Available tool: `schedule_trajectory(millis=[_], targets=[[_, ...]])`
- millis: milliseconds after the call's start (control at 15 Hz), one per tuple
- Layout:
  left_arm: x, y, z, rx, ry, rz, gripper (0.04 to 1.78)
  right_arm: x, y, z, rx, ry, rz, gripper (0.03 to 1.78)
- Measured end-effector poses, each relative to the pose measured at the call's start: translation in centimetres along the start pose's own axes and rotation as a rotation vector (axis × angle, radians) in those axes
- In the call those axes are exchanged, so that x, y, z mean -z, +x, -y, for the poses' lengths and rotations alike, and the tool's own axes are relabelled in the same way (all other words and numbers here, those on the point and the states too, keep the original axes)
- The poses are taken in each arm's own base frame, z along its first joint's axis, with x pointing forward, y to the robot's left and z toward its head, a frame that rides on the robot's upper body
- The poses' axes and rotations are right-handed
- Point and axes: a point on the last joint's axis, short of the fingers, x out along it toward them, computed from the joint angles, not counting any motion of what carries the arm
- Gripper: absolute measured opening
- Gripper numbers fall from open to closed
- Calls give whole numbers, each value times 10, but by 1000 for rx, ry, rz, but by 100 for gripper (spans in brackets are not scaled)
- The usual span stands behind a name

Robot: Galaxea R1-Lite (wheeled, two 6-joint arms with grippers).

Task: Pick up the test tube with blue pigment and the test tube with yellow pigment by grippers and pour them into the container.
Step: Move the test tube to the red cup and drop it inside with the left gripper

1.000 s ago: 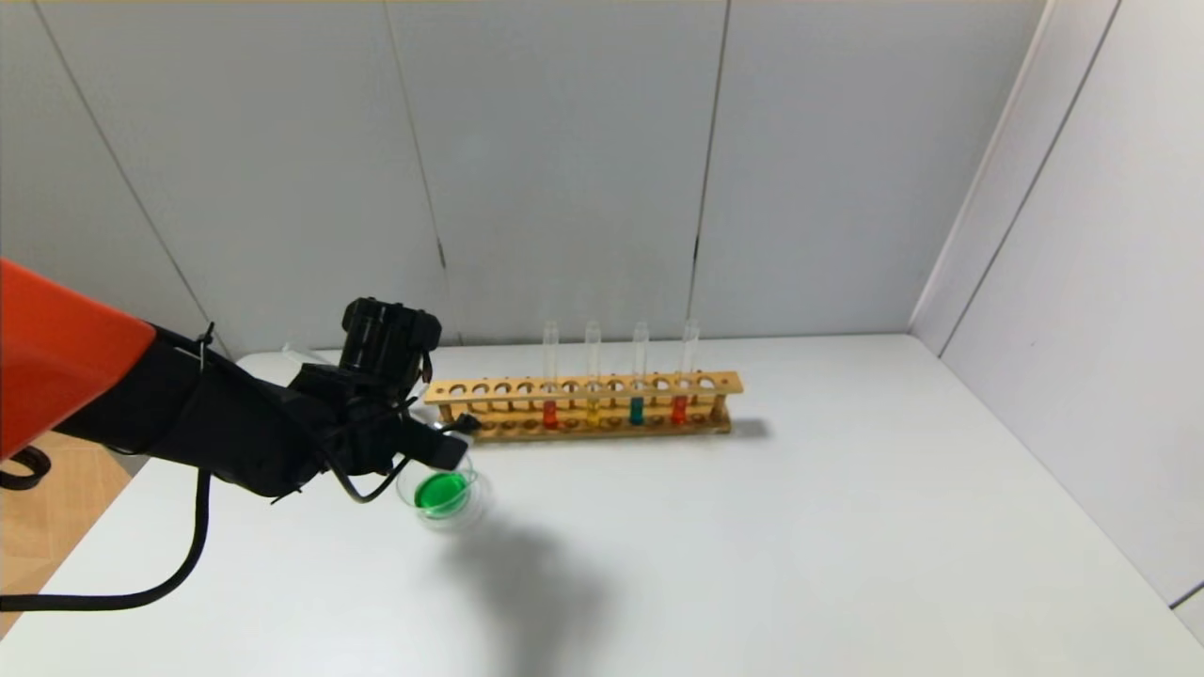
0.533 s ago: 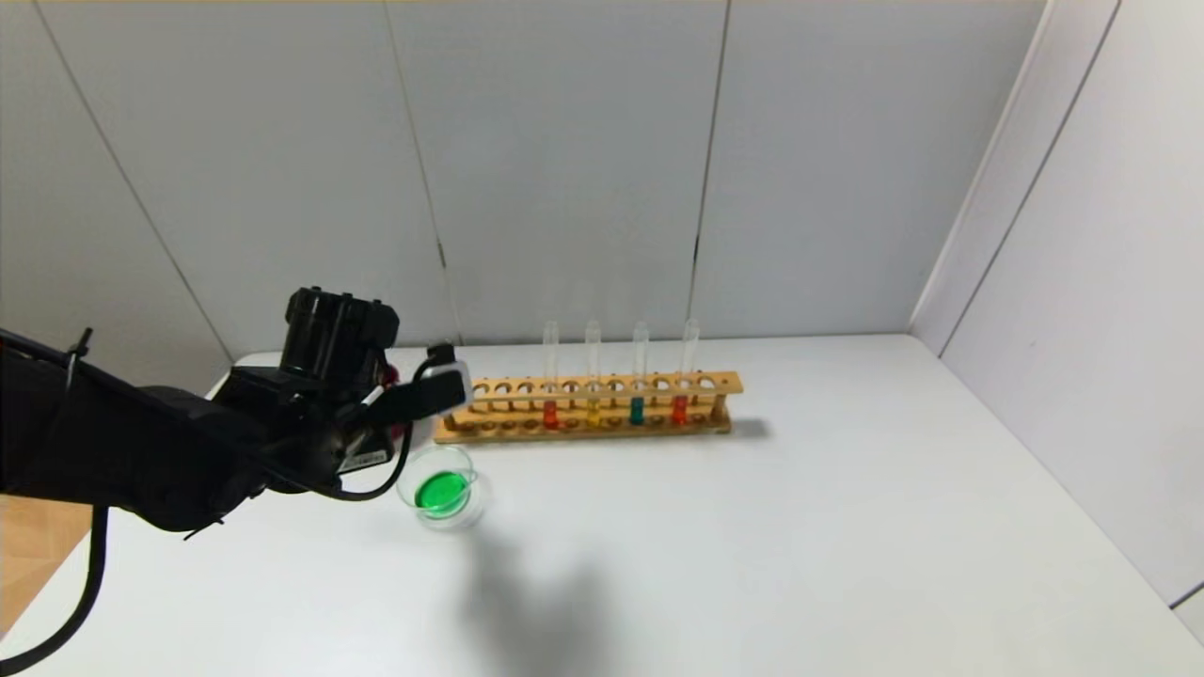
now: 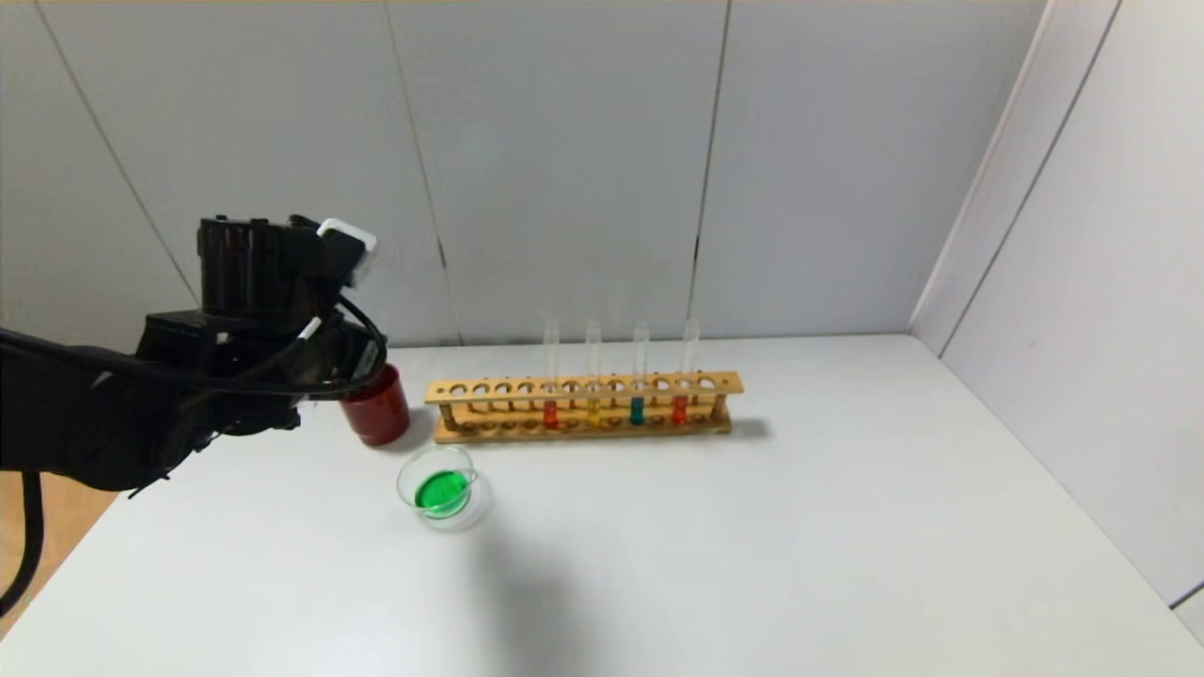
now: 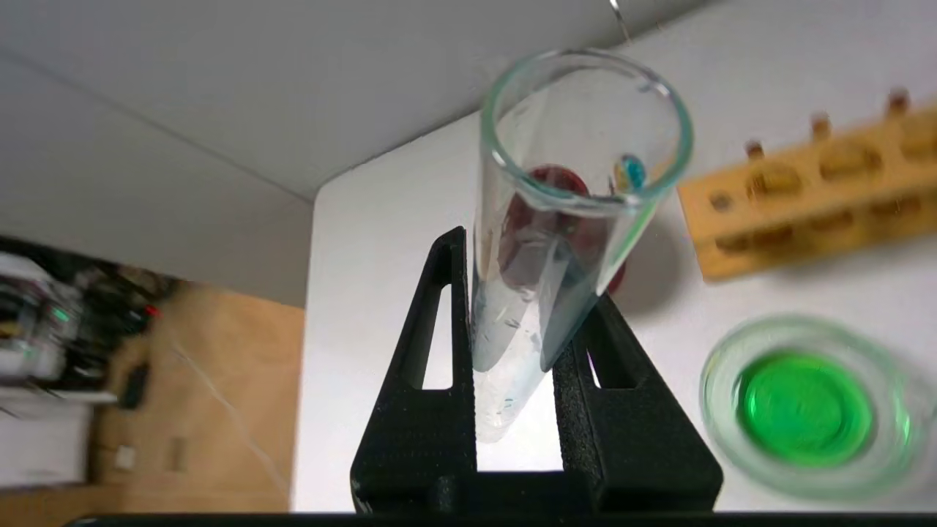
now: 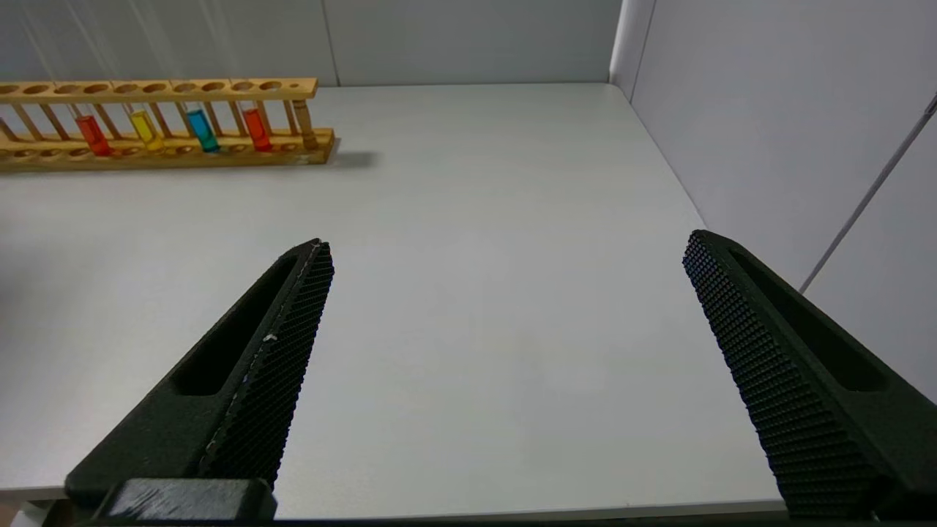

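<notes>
We see the left pincer (image 4: 512, 366) squeezing an almost empty glass tube (image 4: 556, 219) high above the counter's (image 3: 752, 545) left side, over the red cup (image 3: 378, 409). The container (image 3: 442, 487) sits just right of it, holding green liquid. The right pincer (image 5: 505, 380) hangs wide apart, holding nothing.

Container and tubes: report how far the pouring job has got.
Done: the container holds green liquid, so blue and yellow look already poured and mixed. In hand: the left hand is shut on an emptied test tube, raised near the red cup. Left: putting that tube down. The right hand is open and idle.
</notes>
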Motion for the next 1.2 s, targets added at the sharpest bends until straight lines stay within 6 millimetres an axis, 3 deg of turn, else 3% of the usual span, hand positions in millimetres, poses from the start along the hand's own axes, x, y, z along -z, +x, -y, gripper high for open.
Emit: schedule_trajectory(millis=[200,533,867,1200], targets=[[-7,21,-16,-46,-156,10,34,0,0,0,0,0,0,175],[0,60,-24,128,-342,34,34,0,0,0,0,0,0,175],[13,109,-24,84,-399,106,34,0,0,0,0,0,0,175],[22,130,-16,83,-396,83,34,0,0,0,0,0,0,175]])
